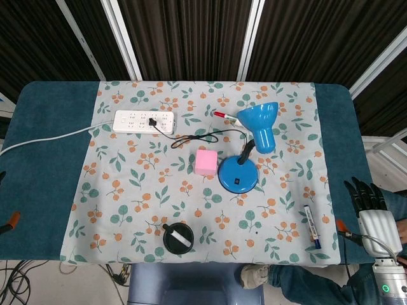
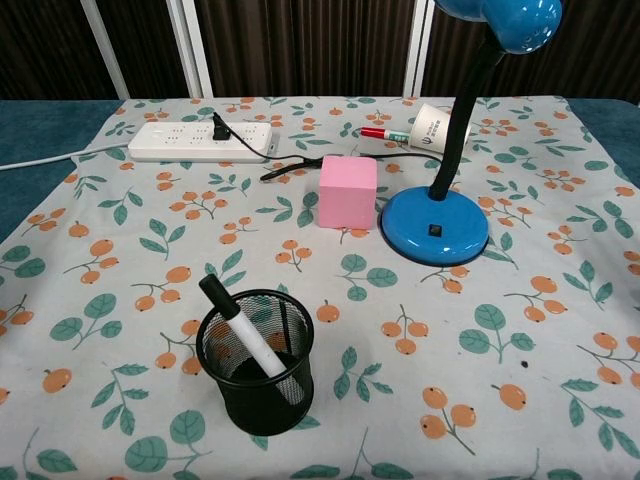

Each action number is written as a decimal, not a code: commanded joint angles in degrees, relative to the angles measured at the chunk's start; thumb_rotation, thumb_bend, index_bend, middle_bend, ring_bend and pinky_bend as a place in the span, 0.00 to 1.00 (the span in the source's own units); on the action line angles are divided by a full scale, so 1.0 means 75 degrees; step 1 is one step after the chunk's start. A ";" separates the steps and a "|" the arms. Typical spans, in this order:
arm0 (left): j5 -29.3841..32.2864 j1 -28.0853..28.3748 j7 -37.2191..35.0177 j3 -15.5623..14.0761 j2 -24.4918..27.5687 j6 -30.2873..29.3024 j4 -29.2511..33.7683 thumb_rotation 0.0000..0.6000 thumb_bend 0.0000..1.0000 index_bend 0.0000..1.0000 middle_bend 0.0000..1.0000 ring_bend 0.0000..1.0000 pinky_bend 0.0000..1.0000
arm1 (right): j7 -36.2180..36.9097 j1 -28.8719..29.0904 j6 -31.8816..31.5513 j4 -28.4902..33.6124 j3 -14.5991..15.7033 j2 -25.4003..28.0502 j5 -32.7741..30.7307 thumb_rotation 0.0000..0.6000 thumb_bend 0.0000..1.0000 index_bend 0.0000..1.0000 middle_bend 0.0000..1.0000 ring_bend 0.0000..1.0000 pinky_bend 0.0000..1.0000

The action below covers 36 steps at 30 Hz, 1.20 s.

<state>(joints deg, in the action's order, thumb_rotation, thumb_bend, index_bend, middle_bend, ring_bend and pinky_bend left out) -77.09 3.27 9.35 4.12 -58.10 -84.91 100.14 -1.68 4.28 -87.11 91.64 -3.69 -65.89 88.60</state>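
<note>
My right hand [image 1: 367, 197] hovers off the table's right edge, dark fingers stretched forward and apart, holding nothing. Nearest to it is a blue-capped marker [image 1: 311, 235] lying on the floral cloth [image 1: 127, 190]. A blue desk lamp [image 1: 238, 175] [image 2: 435, 225] stands mid-table with a pink cube [image 1: 205, 162] [image 2: 348, 192] beside its base. A black mesh pen cup [image 1: 178, 238] [image 2: 255, 365] near the front edge holds one black-capped marker [image 2: 240, 328]. A dark sliver at the left edge [image 1: 2, 176] may be my left hand; too little shows to tell.
A white power strip [image 1: 143, 121] [image 2: 200, 142] lies at the back left with a black plug in it and the lamp's cable trailing off. A red-capped marker [image 1: 224, 115] [image 2: 385, 132] and a white paper cup [image 2: 432, 128] lie behind the lamp. An orange mount is attached to my right wrist.
</note>
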 commanded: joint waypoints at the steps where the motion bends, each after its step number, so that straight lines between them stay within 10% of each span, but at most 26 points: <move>1: -0.0006 0.0003 0.0017 -0.0002 0.0001 0.0002 0.0010 1.00 0.28 0.04 0.04 0.00 0.10 | 0.0000 0.0003 0.0009 0.0004 -0.0002 -0.0003 -0.0010 1.00 0.33 0.02 0.04 0.06 0.00; 26: 0.0071 -0.0002 0.0104 -0.0002 0.0035 0.0042 0.0103 1.00 0.28 0.04 0.04 0.00 0.10 | 0.0033 0.0087 0.0199 -0.0015 0.0117 0.0007 0.0127 1.00 0.33 0.02 0.04 0.08 0.01; 36: 0.0151 0.0025 0.0145 0.0014 0.0028 0.0108 0.0117 1.00 0.28 0.04 0.04 0.00 0.10 | 0.0147 0.0485 0.0917 -0.0240 0.0381 -0.0203 0.0497 1.00 0.47 0.03 0.46 0.58 0.30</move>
<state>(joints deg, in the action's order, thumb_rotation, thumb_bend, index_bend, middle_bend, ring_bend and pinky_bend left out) -75.96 3.43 10.42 4.23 -57.87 -84.12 101.00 -1.17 6.53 -82.06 90.42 -1.47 -67.03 91.14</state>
